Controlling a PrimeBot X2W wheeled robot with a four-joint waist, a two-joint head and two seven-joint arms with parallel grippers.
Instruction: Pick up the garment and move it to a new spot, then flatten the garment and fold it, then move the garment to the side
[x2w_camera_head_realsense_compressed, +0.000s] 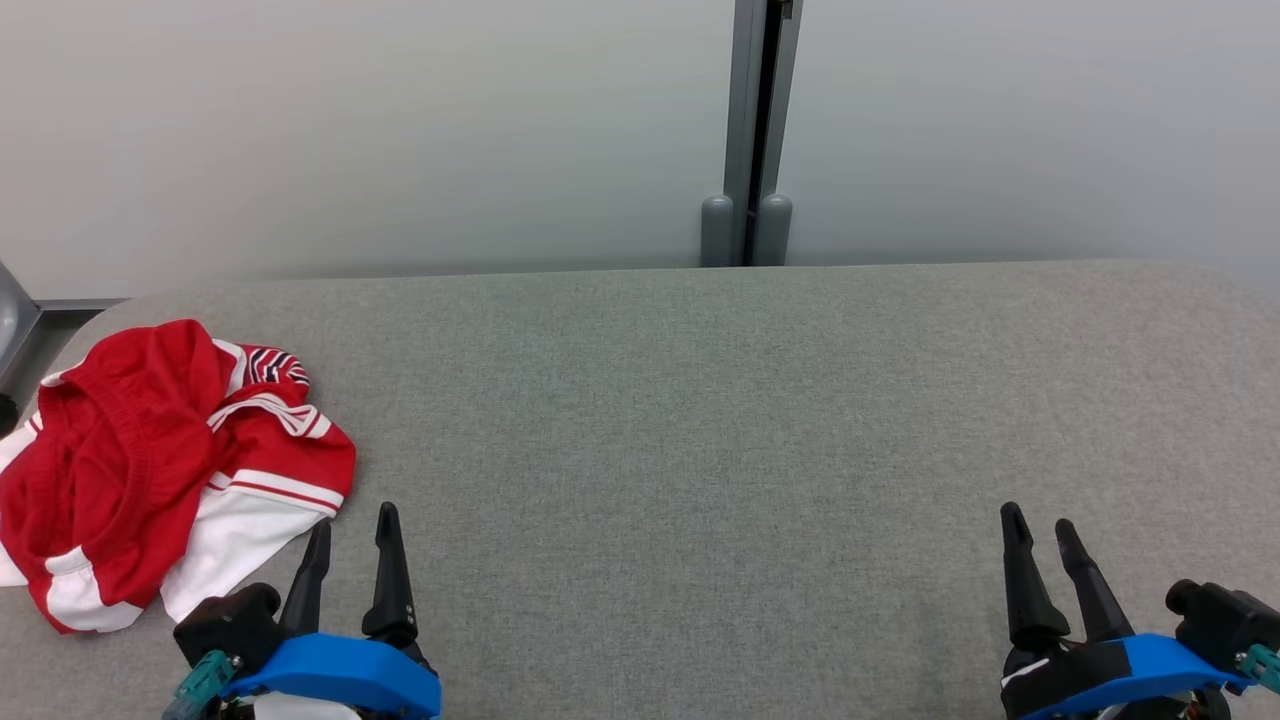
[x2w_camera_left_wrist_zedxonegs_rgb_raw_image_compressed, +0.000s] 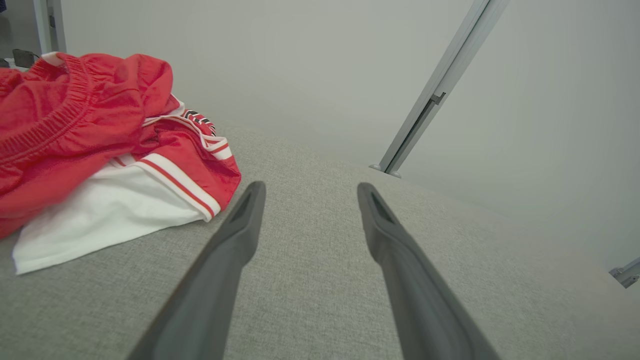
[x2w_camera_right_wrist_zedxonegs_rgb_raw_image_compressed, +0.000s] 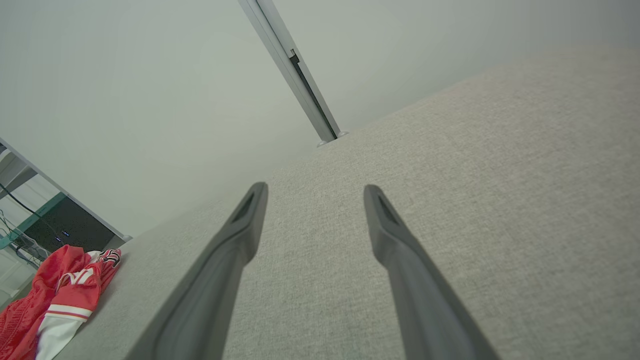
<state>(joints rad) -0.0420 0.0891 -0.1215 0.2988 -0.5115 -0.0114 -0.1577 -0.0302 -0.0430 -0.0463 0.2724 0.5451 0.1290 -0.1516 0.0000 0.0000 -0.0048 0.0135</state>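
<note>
Left part of the garment beyond the head view's edge; its kind, possibly shorts, unclear.

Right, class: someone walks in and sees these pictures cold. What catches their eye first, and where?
The crumpled red-and-white garment, seemingly shorts by its elastic waistband, lies heaped at the left end of the grey fabric-covered table. Next come the left gripper, just beside the heap, and the right gripper at the near right, both with jaws open and empty.
</note>
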